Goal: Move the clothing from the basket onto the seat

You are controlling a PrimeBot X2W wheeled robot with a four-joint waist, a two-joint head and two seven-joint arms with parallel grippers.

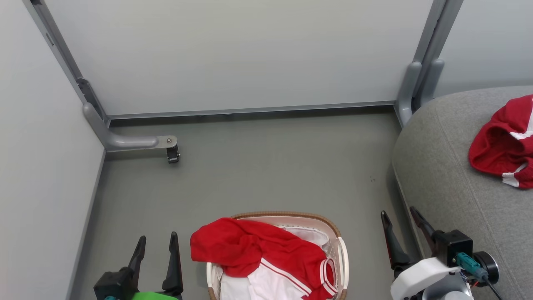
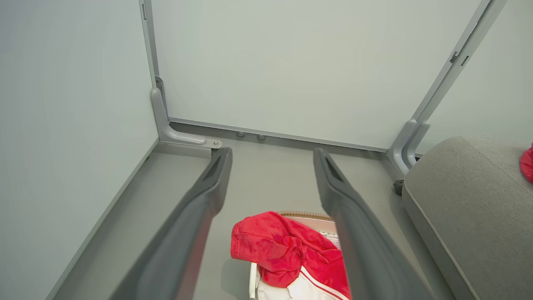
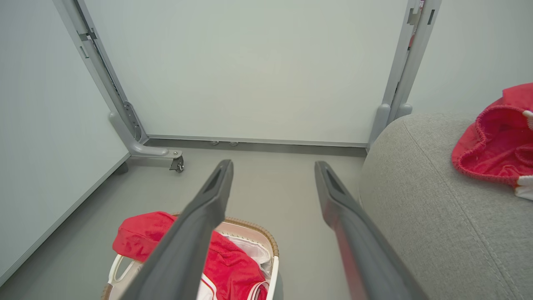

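- The basket (image 1: pixel 291 215) sits on the grey floor (image 1: pixel 270 166). A red garment (image 1: pixel 250 250) with white striped trim is heaped in it and spills over its left edge. The white liner (image 1: pixel 310 233) shows at the basket's far right.
- Right of the basket stands the seat (image 1: pixel 441 175). On it, well apart from the basket, lies a second red garment (image 1: pixel 504 141) (white trim along its lower edge).
- The left gripper (image 1: pixel 158 236) is released, its jaws spread and holding nothing. It is just left of the basket and clear of the cloth.
- The right gripper (image 1: pixel 397 211) is likewise released and empty, right of the basket by the seat's edge.
- The left wrist view looks between its spread fingers (image 2: pixel 193 216) at the basket's far rim and the draped red fold. There the second garment is a mere red sliver at the picture's edge.
- The right wrist view adds the basket's white side handle (image 3: pixel 113 268), on the side away from the seat. It also shows the second garment's open, gathered hem.
- Beyond the basket a pale partition (image 1: pixel 241 54) stands on a grey foot with a caster (image 1: pixel 173 155).
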